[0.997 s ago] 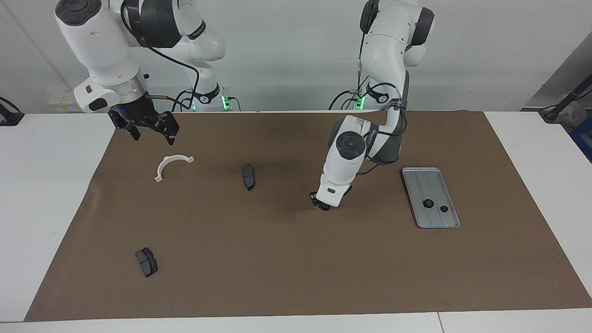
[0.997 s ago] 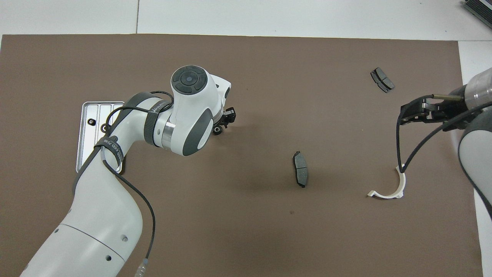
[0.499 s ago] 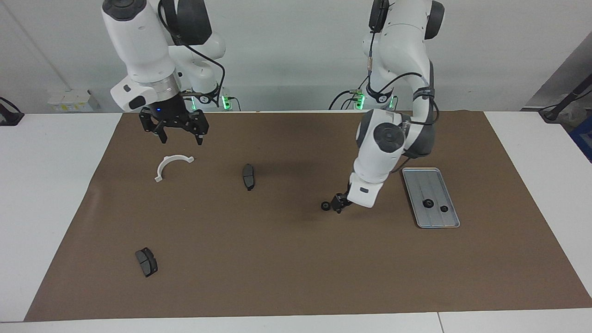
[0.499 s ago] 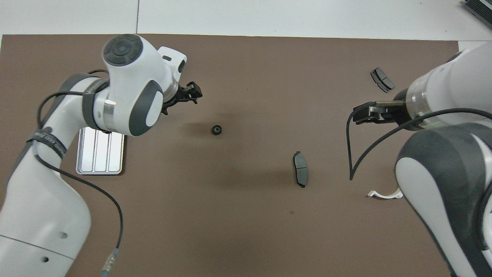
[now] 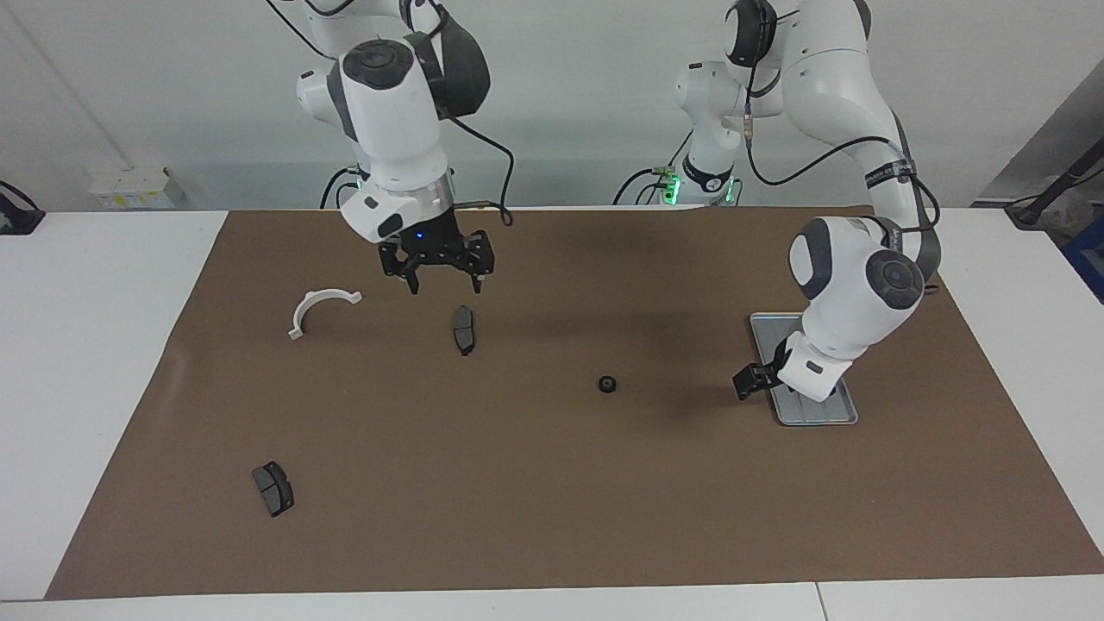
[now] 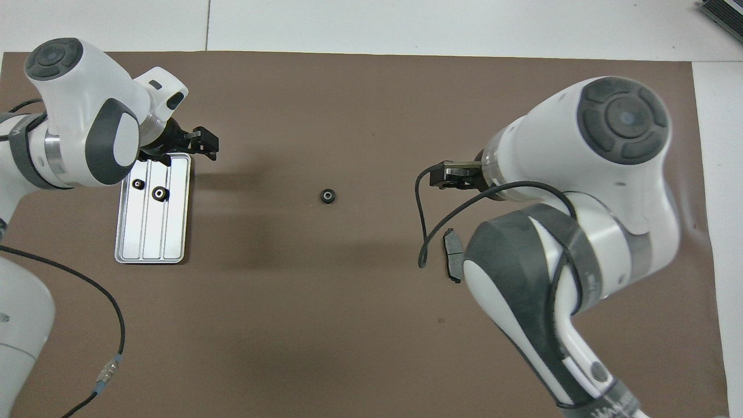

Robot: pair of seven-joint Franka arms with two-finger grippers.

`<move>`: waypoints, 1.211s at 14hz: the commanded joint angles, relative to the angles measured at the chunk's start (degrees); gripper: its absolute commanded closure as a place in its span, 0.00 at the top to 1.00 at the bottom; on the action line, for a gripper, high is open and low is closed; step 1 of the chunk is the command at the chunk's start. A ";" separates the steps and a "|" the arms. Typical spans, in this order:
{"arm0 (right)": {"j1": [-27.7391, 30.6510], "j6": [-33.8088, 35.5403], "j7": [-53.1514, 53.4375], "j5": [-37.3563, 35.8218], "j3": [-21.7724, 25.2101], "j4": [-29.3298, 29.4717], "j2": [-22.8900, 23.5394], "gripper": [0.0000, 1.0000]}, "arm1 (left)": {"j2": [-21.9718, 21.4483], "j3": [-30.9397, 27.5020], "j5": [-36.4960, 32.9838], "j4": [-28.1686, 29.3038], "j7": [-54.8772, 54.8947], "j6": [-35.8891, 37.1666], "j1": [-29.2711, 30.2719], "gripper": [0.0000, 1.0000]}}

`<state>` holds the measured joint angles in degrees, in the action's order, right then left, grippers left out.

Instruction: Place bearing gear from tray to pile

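Gear (image 5: 608,384) on mat, left gripper (image 5: 749,382) apart (empty).

Silver-grey ridged tray (image 5: 841,417), small black gear (image 5: 608,384), white half-ring bracket (image 5: 317,309), dark grey brake pads (image 5: 464,329) on brown mat (image 5: 552,500).

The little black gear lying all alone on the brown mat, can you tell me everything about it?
The little black gear is a small round wheel, dark all over, with a hole in its middle. It lies flat on the brown mat, roughly midway between the tray and a dark brake pad. Nothing touches it; neither end effector is over it.
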<state>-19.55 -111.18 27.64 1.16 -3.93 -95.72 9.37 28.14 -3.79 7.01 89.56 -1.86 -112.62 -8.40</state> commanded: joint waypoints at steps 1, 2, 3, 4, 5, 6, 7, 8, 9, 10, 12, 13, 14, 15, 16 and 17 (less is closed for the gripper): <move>-3.02 -4.56 5.04 1.04 0.24 2.46 5.03 1.00 | 1.64 0.54 0.02 1.14 10.53 -0.05 3.73 1.00; -3.90 -4.74 6.10 0.95 0.24 4.29 7.57 1.00 | 2.61 0.45 -0.06 1.14 11.95 -0.23 4.44 1.00; -5.39 -4.83 8.55 0.34 0.24 6.31 10.38 1.00 | 3.75 0.36 -1.11 1.14 13.18 -0.84 4.79 1.00; -7.41 -5.44 10.83 -0.01 0.24 7.90 12.76 1.00 | 4.72 0.45 -3.47 1.14 14.06 -1.54 4.97 1.00; -8.47 -7.10 11.47 0.07 0.24 8.53 14.26 1.00 | 5.25 0.45 -5.41 1.14 14.77 -2.07 4.97 1.00; -8.57 -7.90 11.65 -0.02 0.24 8.97 15.67 1.00 | 5.34 0.45 -5.60 1.14 15.12 -1.99 5.23 1.00; -9.18 -8.00 12.87 -0.10 0.24 11.93 18.56 1.00 | 5.26 0.45 -5.60 1.14 15.30 -1.47 5.50 1.00; -11.27 -7.65 15.66 -0.54 0.50 16.31 22.41 1.00 | 5.17 0.45 -5.60 1.14 15.56 -0.85 5.59 1.00; -12.34 -7.73 18.65 -2.81 0.42 20.18 26.28 1.00 | 5.08 0.45 -5.60 1.23 16.70 0.20 5.67 1.00; -12.70 -8.08 21.03 -4.83 0.24 21.96 28.58 1.00 | 4.99 0.45 -5.60 1.14 17.23 1.34 5.68 1.00; -14.01 -8.87 23.24 -5.20 0.24 25.48 31.75 1.00 | 4.55 0.45 -5.60 1.14 17.24 3.80 5.76 0.98; -14.46 -9.40 23.77 -5.29 0.24 26.54 33.07 1.00 | 4.38 0.45 -5.60 0.96 17.24 5.12 5.76 0.96; -14.63 -11.32 23.86 -5.38 0.24 26.38 33.61 1.00 | 4.29 0.45 -5.60 1.05 17.24 6.00 5.76 0.92; -14.72 -11.86 23.86 -5.38 0.24 26.29 34.05 1.00 | 4.11 0.45 -5.60 0.96 17.24 6.79 5.68 0.89; -15.25 -12.04 23.86 -5.38 0.24 26.37 34.66 1.00 | 4.11 0.45 -5.52 0.96 17.24 7.15 5.68 0.83; -15.69 -12.30 23.95 -5.47 0.24 26.37 35.02 1.00 | 4.11 0.45 -5.51 1.05 17.15 7.15 5.59 0.79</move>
<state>-34.45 -122.96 50.31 -3.44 -3.82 -71.66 42.55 32.95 -3.76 2.39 90.02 14.74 -107.11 -3.27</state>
